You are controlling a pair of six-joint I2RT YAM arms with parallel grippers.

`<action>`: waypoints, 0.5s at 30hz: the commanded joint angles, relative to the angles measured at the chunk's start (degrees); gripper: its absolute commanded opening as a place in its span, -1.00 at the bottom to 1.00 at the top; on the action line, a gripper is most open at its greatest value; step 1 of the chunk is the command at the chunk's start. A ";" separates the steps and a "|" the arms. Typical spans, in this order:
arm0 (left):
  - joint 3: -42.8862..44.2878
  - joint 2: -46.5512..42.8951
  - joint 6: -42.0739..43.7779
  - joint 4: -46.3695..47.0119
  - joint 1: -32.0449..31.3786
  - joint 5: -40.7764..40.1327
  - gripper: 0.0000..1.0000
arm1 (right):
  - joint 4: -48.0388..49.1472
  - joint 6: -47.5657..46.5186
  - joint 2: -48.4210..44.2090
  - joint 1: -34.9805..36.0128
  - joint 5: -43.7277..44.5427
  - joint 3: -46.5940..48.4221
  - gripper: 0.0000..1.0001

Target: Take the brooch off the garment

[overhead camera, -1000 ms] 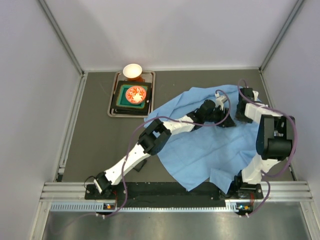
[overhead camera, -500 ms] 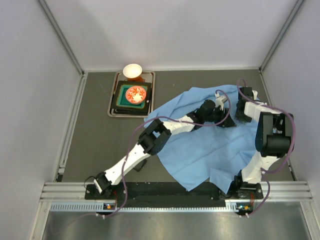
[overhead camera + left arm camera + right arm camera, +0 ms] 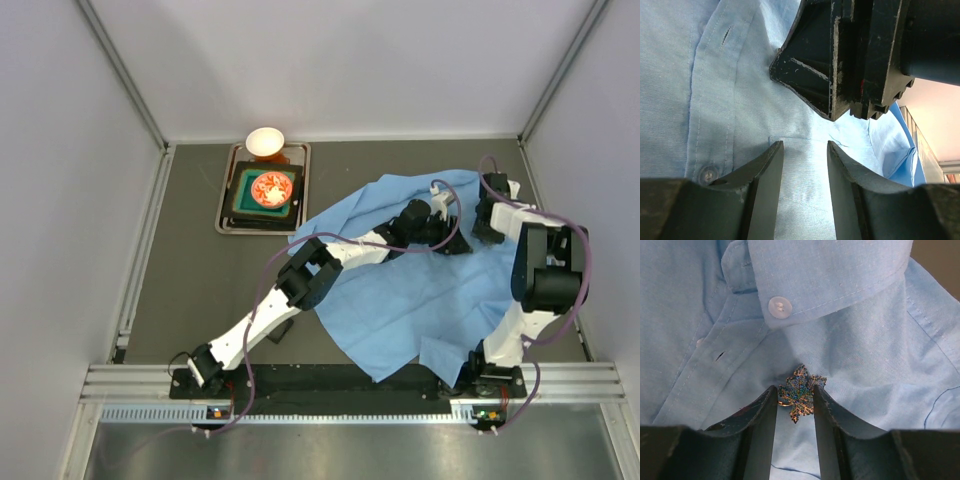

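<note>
The light blue shirt (image 3: 420, 290) lies spread on the right half of the table. In the right wrist view the brooch (image 3: 801, 392), a small leaf-shaped gold and blue ornament, sits on the shirt (image 3: 865, 355) just below the collar. My right gripper (image 3: 795, 388) has a finger against each side of it. In the top view the right gripper (image 3: 482, 235) points down at the shirt's upper part; the brooch is hidden there. My left gripper (image 3: 805, 145) is slightly open with only flat fabric (image 3: 690, 75) between its fingers, close beside the right gripper (image 3: 855, 60).
A metal tray (image 3: 225, 215) at the back left holds a dark square box with a red item (image 3: 268, 190) and a small white bowl (image 3: 265, 142). White walls enclose the table on three sides. A collar button (image 3: 779, 307) lies above the brooch.
The right gripper has shifted slightly toward the back. The left arm has barely moved. The shirt lies as before.
</note>
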 commanded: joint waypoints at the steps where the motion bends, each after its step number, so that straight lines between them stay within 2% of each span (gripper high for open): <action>1: 0.96 -2.37 0.25 0.00 -0.47 1.31 -0.08 | 1.99 2.02 -3.13 -1.22 -0.23 -1.68 -0.31; 9: 1.05 -2.19 0.07 0.00 -0.47 1.31 -0.07 | 4.10 3.69 -8.67 -5.70 -5.06 -5.64 -0.21; 15: 1.05 -2.19 0.08 0.00 -0.47 1.31 -0.08 | 5.15 4.74 -9.12 -7.38 -7.96 -6.69 -0.19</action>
